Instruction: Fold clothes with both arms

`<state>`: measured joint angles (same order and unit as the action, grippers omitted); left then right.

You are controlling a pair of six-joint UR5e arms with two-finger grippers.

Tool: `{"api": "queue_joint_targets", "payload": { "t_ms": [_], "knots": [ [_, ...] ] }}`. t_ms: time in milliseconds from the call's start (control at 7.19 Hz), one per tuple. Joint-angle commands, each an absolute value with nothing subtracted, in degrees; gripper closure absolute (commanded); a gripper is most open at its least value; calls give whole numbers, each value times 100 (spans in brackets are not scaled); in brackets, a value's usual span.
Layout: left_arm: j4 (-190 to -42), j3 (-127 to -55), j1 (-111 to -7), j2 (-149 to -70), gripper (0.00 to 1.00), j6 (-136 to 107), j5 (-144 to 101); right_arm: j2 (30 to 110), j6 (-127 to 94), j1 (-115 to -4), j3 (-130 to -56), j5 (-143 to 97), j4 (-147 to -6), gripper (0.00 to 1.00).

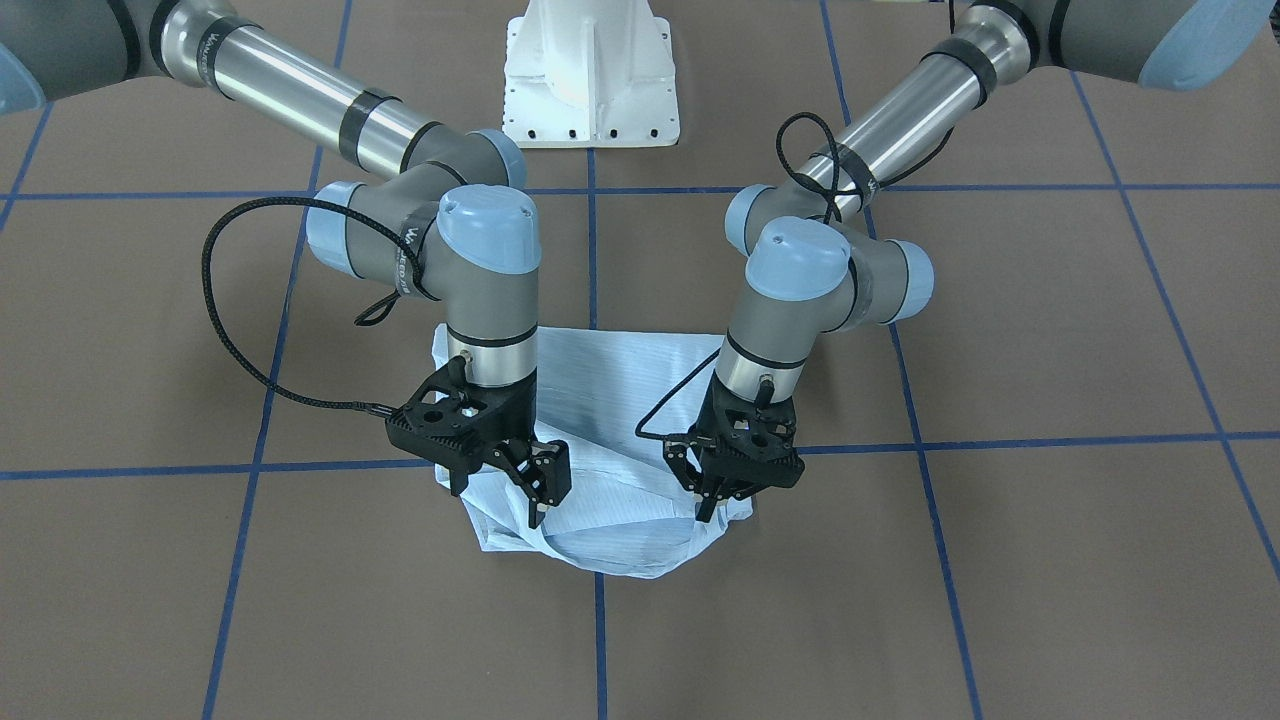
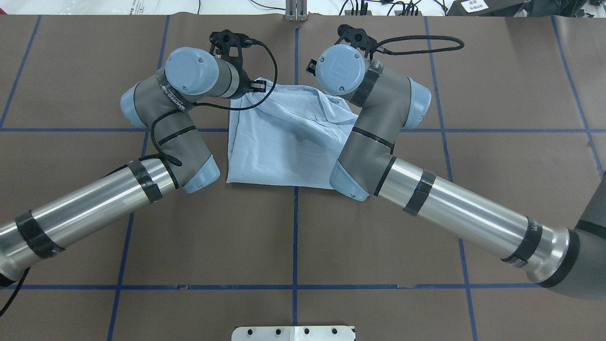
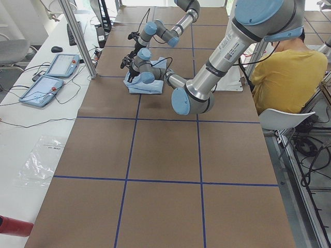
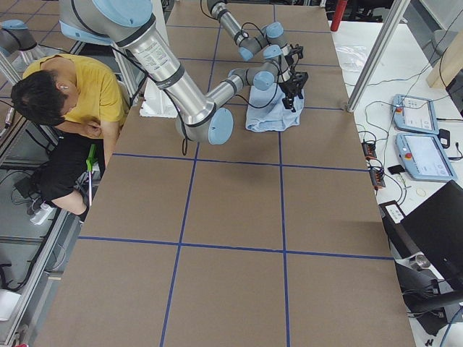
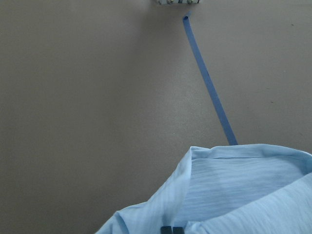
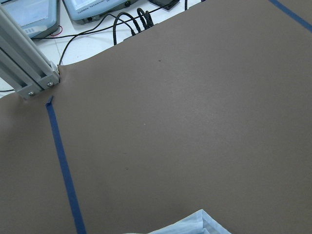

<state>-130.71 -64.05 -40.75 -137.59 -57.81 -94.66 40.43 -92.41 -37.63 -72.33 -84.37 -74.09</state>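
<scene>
The pale blue shirt point(image 1: 625, 395) lies partly folded into a rough rectangle in the middle of the brown table; it also shows in the overhead view point(image 2: 279, 142). Both grippers stand at its edge farthest from the robot. My left gripper point(image 1: 708, 512) points down with its fingers together on the shirt's edge. In the left wrist view its fingertips point(image 5: 166, 229) pinch the fabric by a raised fold point(image 5: 234, 185). My right gripper point(image 1: 540, 512) points down over the other end of that edge, fingers wide open above the cloth. The right wrist view shows only a shirt corner point(image 6: 195, 224).
The white pedestal base point(image 1: 590, 80) stands at the robot's side of the table. Blue tape lines point(image 1: 598, 640) cross the brown cover. An aluminium post point(image 6: 29, 73) and control tablets point(image 3: 51, 77) stand beyond the far edge. A person in yellow point(image 3: 289, 72) sits beside the table.
</scene>
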Motion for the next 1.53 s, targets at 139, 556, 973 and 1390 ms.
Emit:
{"api": "queue_joint_targets", "payload": {
  "t_ms": [139, 556, 973, 1390],
  "knots": [
    [-13087, -5845, -4096, -14036, 100, -5924, -9105, 4060, -9246, -3753, -7233, -8420, -7409, 0],
    [-13261, -5958, -4131, -14080, 0, -5854, -9201, 4078, -9246, -3753, -7233, -8420, -7409, 0],
    [-12792, -7629, -4788, -12891, 0, -4743, -10588, 4278, -8511, -4242, -7478, -9573, -7435, 0],
    [-10702, -9952, -5499, -11729, 0, -2749, -10914, 5970, -6048, -5575, -8724, -11243, -7497, 0]
  ]
}}
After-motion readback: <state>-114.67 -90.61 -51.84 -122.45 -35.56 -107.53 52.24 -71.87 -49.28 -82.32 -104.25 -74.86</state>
